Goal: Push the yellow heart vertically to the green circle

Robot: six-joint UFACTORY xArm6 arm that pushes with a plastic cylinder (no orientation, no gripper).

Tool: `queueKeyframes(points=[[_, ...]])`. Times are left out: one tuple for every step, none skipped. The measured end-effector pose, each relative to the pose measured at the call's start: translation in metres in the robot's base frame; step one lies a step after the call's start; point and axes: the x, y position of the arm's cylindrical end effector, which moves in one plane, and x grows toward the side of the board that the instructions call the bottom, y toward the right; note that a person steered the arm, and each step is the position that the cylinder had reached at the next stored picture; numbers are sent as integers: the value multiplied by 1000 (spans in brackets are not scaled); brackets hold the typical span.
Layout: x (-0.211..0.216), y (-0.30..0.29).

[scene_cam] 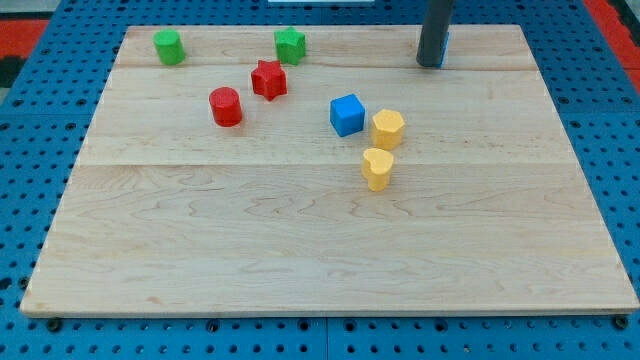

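Nearest the camera sits the yellow heart [377, 168], just right of the board's [300, 260] centre, with the yellow hexagon [388, 128] just beside it at 12 o'clock and the blue cube [347, 114] near at 11. Our rod carries no pincer, so there is nothing to open or close; my tip [430, 64] rests well apart at the heart's 1 o'clock, beside a partly hidden blue block [444, 42]. The green circle [168, 46] lies far off at 10 o'clock, and we judge a careless approach could knock the hexagon or cube, or a later push nudge the red cylinder [226, 106] and red star [268, 78].
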Motion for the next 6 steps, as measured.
queueKeyframes(points=[[-1,10],[6,-4],[18,-8],[18,-8],[18,-9],[19,-55]])
